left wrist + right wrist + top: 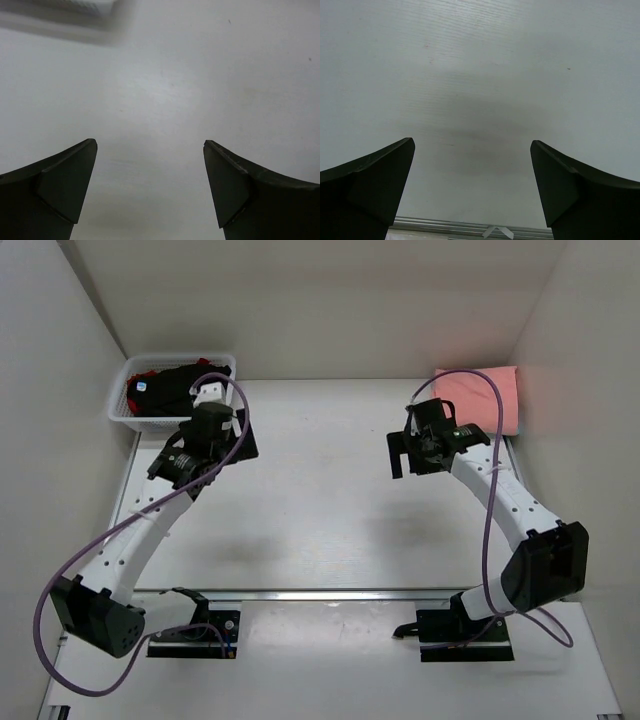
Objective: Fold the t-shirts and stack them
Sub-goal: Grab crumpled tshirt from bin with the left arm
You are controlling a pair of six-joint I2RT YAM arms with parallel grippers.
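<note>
A black t-shirt (172, 388) with a small blue-white label lies bunched in the white lattice basket (119, 400) at the back left, with bits of a red t-shirt (150, 371) showing under it. A salmon-pink t-shirt (482, 398) lies folded at the back right. No lilac t-shirt is in view. My left gripper (238, 445) is open and empty just right of the basket, over bare table (150, 145). My right gripper (403, 455) is open and empty, left of the pink t-shirt, over bare table (472, 142).
White walls close in the table on the left, back and right. A metal rail (330, 594) crosses the table near the arm bases and also shows in the right wrist view (470, 227). The basket's blurred edge (75, 12) shows in the left wrist view.
</note>
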